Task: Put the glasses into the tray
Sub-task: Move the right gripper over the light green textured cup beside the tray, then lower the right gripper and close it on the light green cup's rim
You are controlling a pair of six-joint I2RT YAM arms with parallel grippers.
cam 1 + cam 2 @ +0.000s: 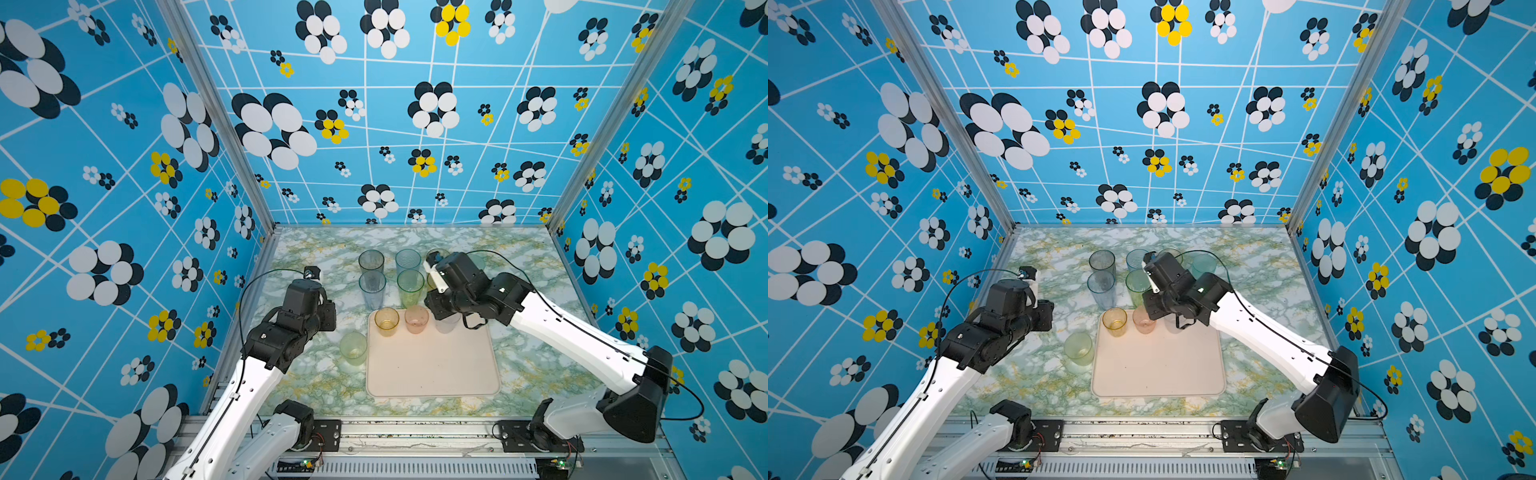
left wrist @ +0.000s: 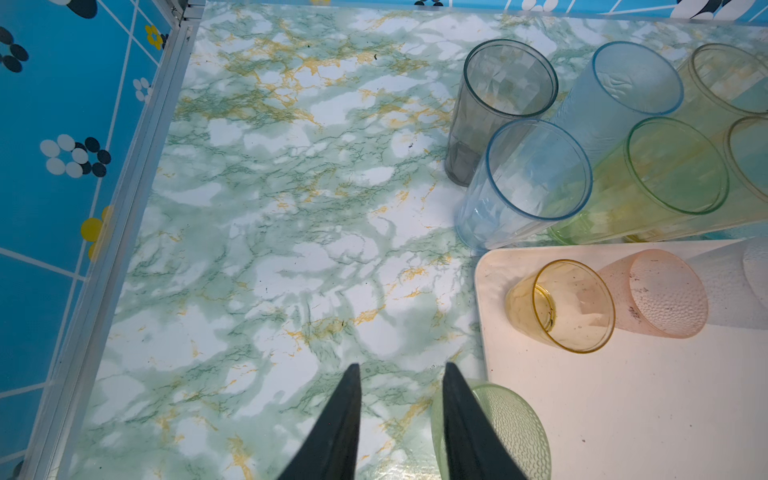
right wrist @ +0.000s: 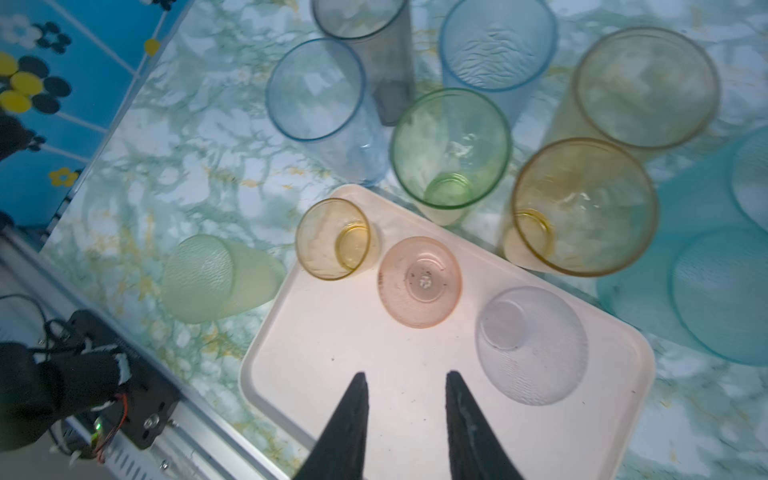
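Three short translucent tumblers stand in a row along the far edge of the tray (image 1: pixel 432 365), a flat cream rectangle with rounded corners and a low rim. They are a smooth amber tumbler (image 1: pixel 386 321), a dimpled pink tumbler (image 1: pixel 416 319) and a rippled clear tumbler (image 3: pixel 532 345). A dimpled pale green tumbler (image 1: pixel 353 348) stands on the marbled table (image 1: pixel 316 249), just beside the tray's left edge. Tall ones cluster beyond the tray's far edge, among them a faceted grey tumbler (image 1: pixel 371 262) and a green tumbler (image 1: pixel 410 286). The left arm bends down over the table left of the tray. The left gripper (image 2: pixel 402 368) is parted and empty near the pale green tumbler. The right arm reaches over the tray's far right corner, and the right gripper (image 3: pixel 407 374) is parted and empty above bare tray.
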